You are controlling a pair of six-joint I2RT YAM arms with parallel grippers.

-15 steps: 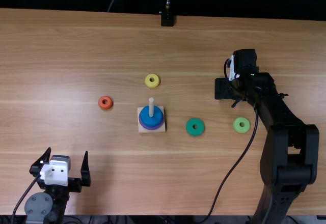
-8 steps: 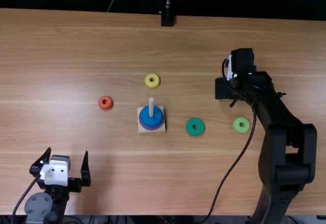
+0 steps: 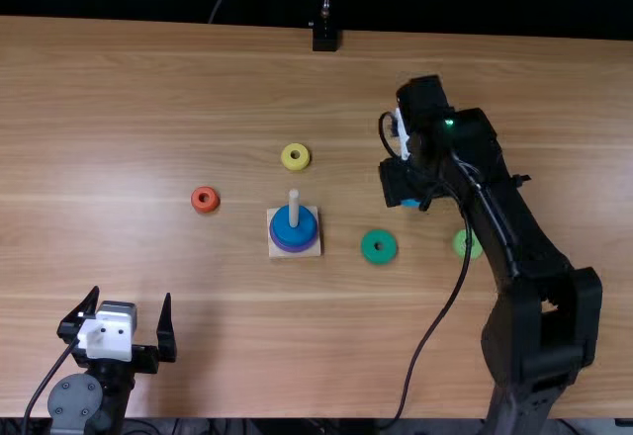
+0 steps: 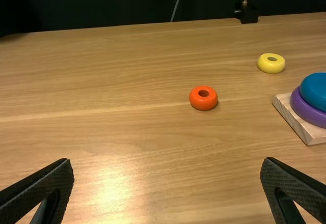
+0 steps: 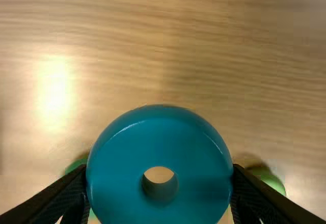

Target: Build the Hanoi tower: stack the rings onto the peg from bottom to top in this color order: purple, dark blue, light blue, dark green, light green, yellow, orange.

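Right gripper is right of and beyond the peg in the top view, with the light blue ring partly hidden under it. In the right wrist view the right gripper is shut on the light blue ring, one finger at each side. The peg stands on its square base with a purple ring below a dark blue ring. Left gripper stands open at the near left; in the left wrist view the left gripper has nothing between its fingers.
An orange ring lies left of the base and a yellow ring beyond it. Right of the base are a dark green ring and a light green ring, the latter partly covered by the right arm's cable.
The right gripper has moved left toward the peg, carrying the light blue ring, which now peeks out below it. The left arm has stayed still.
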